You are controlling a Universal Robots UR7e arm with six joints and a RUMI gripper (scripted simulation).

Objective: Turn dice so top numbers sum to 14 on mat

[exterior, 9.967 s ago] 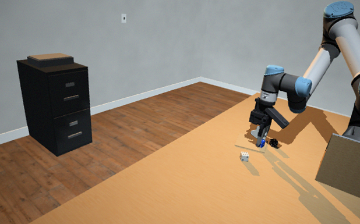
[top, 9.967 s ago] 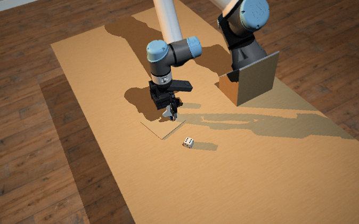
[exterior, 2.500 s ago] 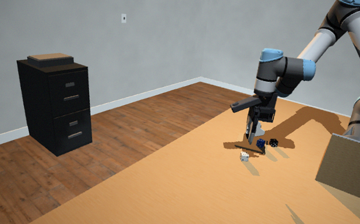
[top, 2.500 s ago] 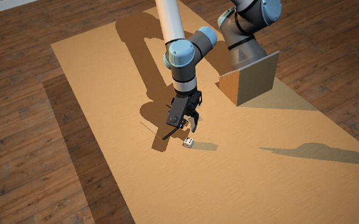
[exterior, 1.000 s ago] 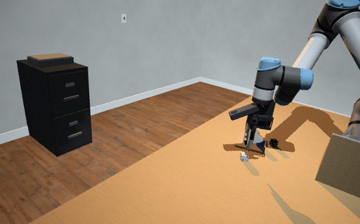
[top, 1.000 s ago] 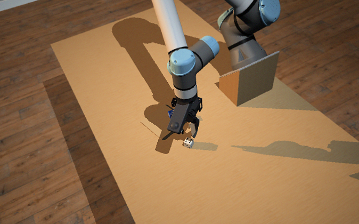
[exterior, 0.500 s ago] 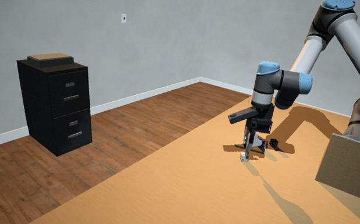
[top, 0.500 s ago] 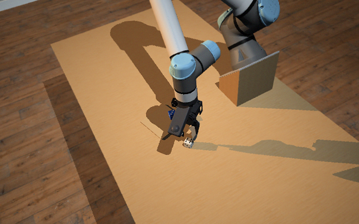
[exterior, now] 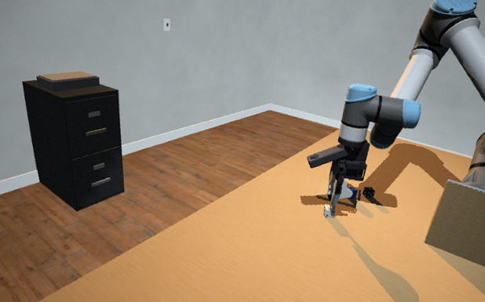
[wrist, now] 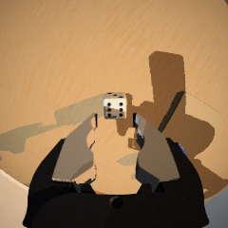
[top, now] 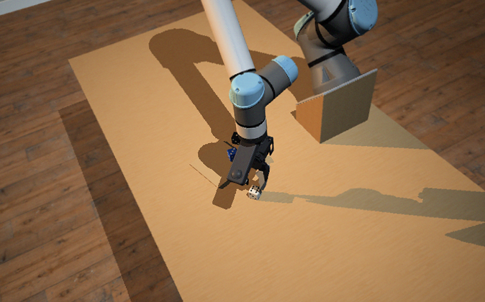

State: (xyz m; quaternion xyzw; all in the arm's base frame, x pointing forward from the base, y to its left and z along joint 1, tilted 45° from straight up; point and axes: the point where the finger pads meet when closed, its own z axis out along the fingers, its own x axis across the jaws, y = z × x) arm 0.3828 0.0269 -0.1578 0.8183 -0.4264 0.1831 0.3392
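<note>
The tool (top: 257, 183) (exterior: 329, 213) (wrist: 115, 114) is spread, gripping nothing; lower it squarely astride the white die (top: 254, 192) (exterior: 327, 210) (wrist: 115, 105), toward twelve o'clock in the wrist view, before squeezing gently.
</note>
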